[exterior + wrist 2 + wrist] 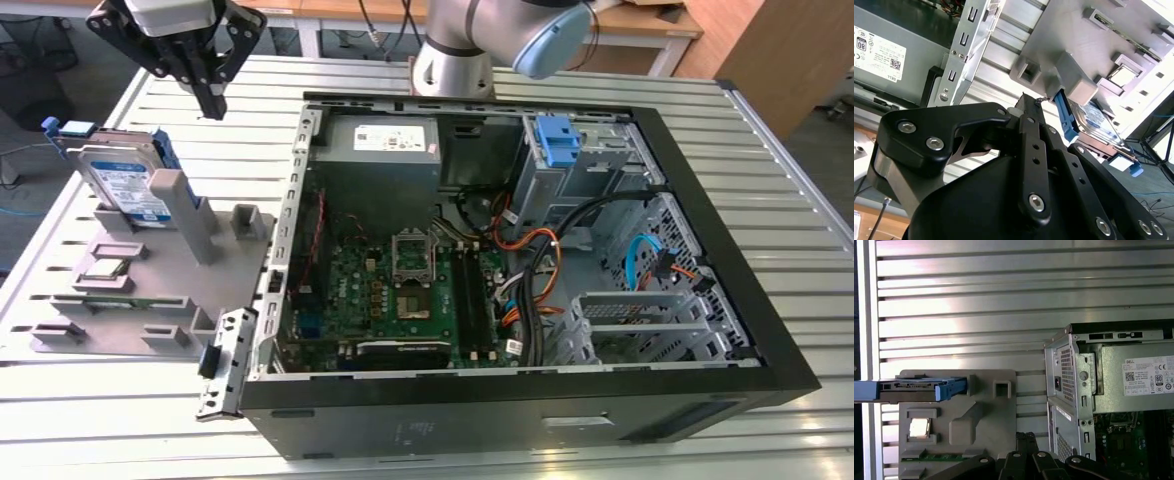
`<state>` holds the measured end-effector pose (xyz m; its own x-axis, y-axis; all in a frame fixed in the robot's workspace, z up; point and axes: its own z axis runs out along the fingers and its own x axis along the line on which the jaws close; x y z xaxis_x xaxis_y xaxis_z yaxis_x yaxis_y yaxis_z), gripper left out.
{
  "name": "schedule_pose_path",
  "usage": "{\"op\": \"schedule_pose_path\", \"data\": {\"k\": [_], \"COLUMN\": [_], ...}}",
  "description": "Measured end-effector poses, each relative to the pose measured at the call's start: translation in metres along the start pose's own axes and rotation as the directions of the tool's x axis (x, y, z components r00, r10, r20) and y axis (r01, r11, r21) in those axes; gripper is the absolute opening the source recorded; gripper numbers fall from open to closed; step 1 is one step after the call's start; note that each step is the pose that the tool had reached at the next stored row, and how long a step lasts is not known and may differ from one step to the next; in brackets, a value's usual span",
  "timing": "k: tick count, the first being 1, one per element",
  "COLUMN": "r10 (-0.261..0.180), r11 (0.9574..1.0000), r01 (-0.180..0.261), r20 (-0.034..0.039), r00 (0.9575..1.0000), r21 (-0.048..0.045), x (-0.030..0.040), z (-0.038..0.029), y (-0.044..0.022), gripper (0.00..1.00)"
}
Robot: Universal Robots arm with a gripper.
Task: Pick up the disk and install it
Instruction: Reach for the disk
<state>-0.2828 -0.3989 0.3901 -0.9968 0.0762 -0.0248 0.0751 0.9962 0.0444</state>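
Note:
The disk (124,183), silver with a blue-and-white label and blue rails, stands on edge in a slot of the grey holder plate (160,305) at the exterior view's left. My gripper (212,103) hangs above the table, up and to the right of the disk and apart from it, shut with nothing between its fingers. In the first wrist view the disk (914,390) appears edge-on at the plate's far end, ahead of the gripper (1026,436). In the second wrist view the black fingers (1029,130) run together toward the disk (1093,125).
The open computer case (747,290) lies to the right of the holder plate, with a motherboard (400,290), a grey power-supply box (380,140) and a drive cage carrying a light-blue bracket (554,140). A chip (107,268) and a memory stick rest on the plate. The slatted metal table (80,430) surrounds everything.

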Motion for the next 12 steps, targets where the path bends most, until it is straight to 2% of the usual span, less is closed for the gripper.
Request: {"op": "schedule_pose_path", "data": {"k": [12], "r10": [0.0], "r11": [1.0], "r01": [0.0], "r20": [0.0], "r00": [1.0], "r21": [0.0], "x": [0.0031], "z": [-0.0001], "y": [-0.0002], "gripper": [0.11]}}
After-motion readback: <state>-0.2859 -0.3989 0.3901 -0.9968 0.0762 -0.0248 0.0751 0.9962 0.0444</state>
